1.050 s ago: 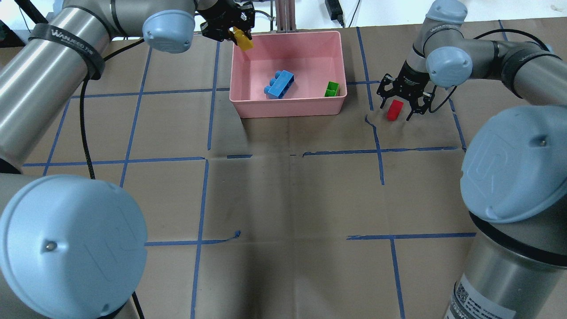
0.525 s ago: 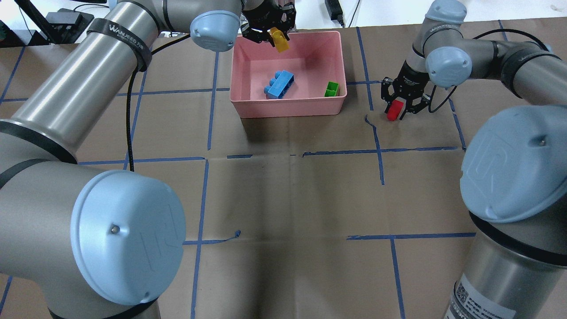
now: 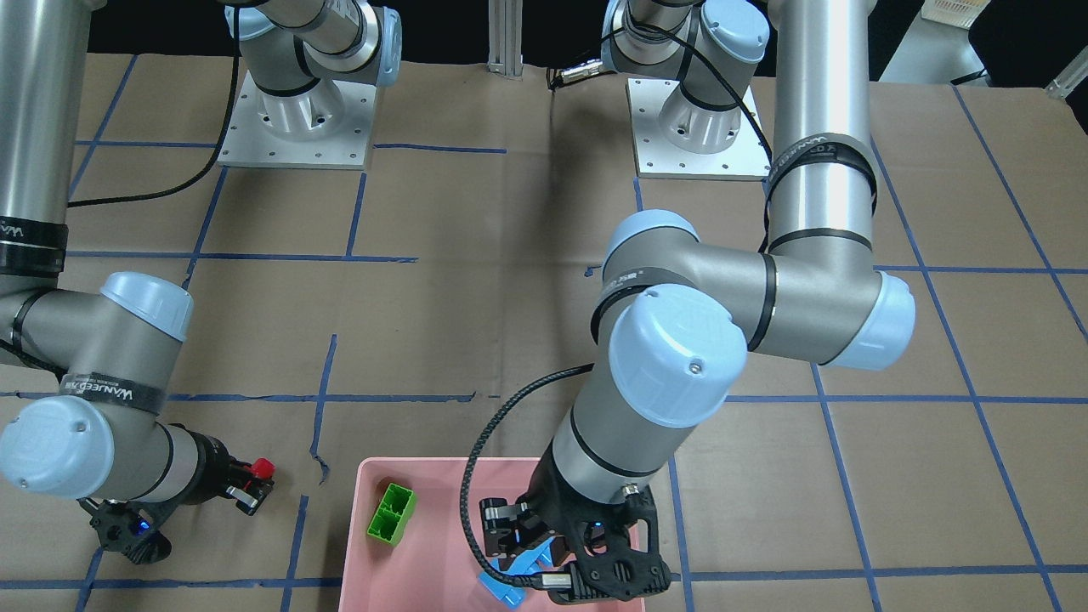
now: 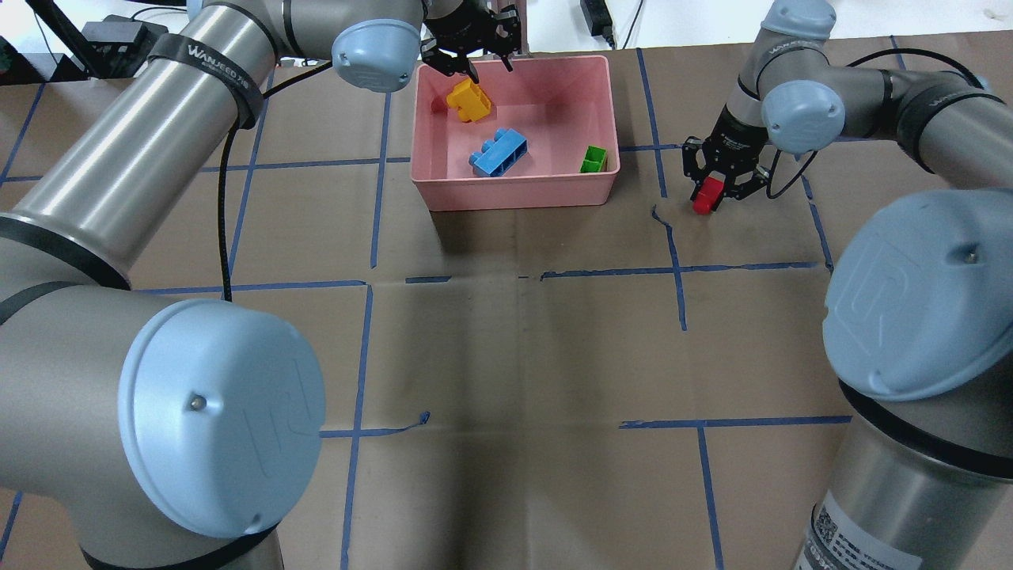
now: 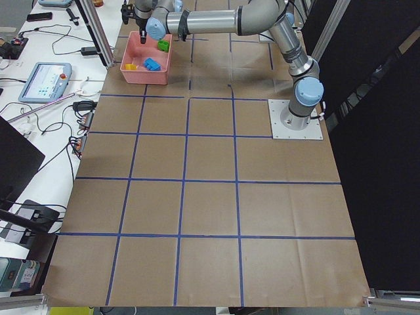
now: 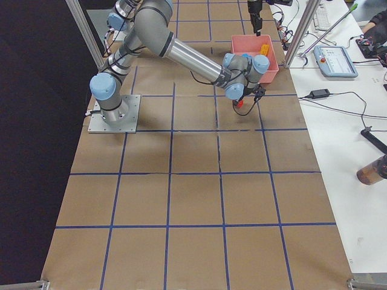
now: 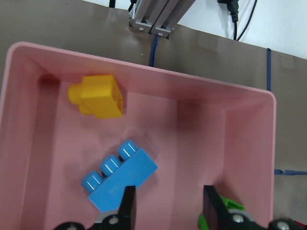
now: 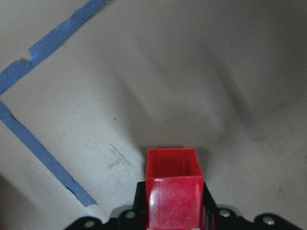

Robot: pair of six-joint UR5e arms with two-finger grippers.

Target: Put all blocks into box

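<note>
Right gripper (image 4: 710, 194) pinches the red block (image 8: 172, 191) between closed fingers, low over the paper-covered table (image 4: 514, 356) and outside the box (image 4: 514, 194). The box sits near, to the robot's left of the block, across a line of blue tape (image 4: 654, 127). I judge that the next move turns on that leftward carry over the wall beside the green block (image 4: 592, 159). My left gripper (image 7: 169, 206) hangs spread and empty over the box, where the yellow block (image 4: 468, 101) and blue block (image 4: 498, 152) lie.
</note>
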